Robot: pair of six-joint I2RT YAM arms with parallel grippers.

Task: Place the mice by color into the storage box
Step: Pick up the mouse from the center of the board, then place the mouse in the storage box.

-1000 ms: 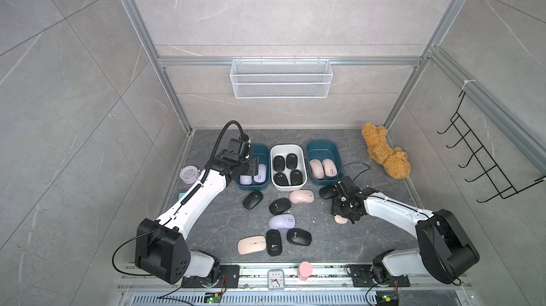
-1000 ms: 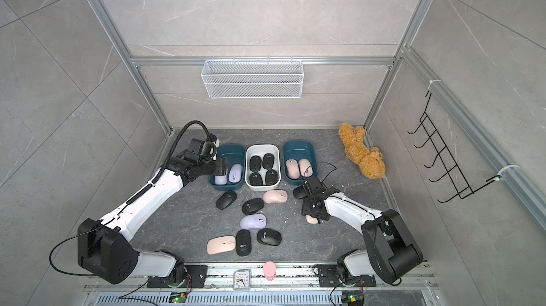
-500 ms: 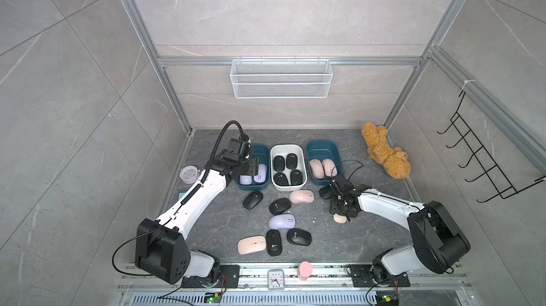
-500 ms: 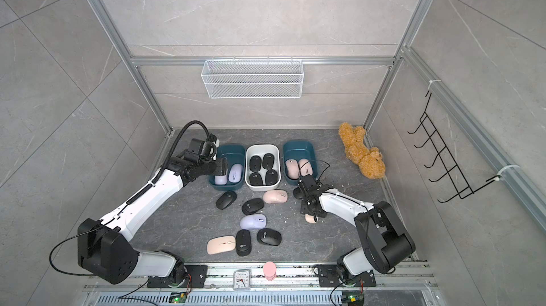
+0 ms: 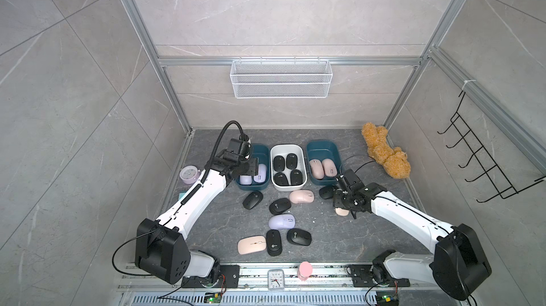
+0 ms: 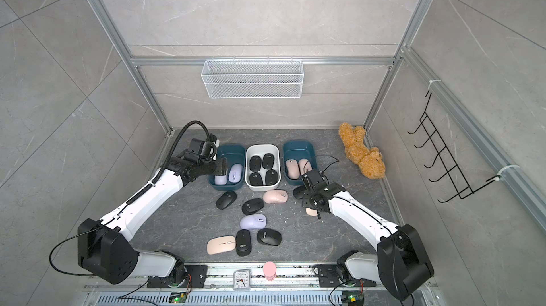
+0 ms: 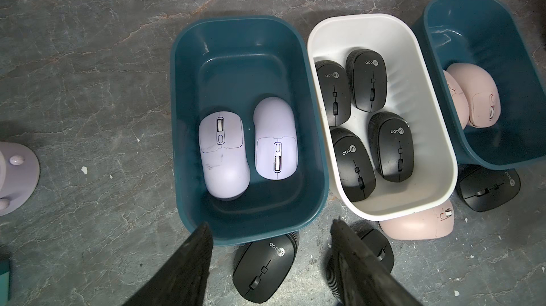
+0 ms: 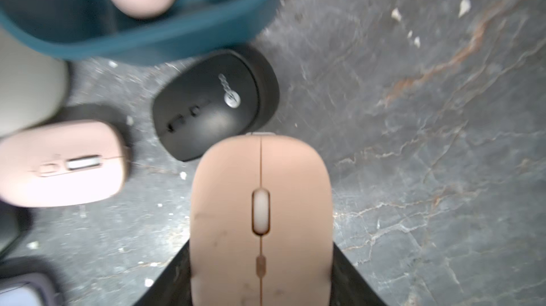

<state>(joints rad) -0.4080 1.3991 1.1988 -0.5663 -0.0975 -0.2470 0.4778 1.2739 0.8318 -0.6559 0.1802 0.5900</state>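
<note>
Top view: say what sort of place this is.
Likely a robot test cell, not a home: aluminium frame posts, two arms bolted to a front rail, staged props like the plush bear.

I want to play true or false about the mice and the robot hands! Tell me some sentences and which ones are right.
1. The white box holds four black mice. True.
2. The right gripper holds a black mouse. False: it is shut on a pink mouse.
3. The left gripper holds a mouse. False: it is open and empty.
4. One purple mouse lies on the table, outside the boxes. True.
5. The teddy sits in a box. False: it lies on the table, by the back corner.
</note>
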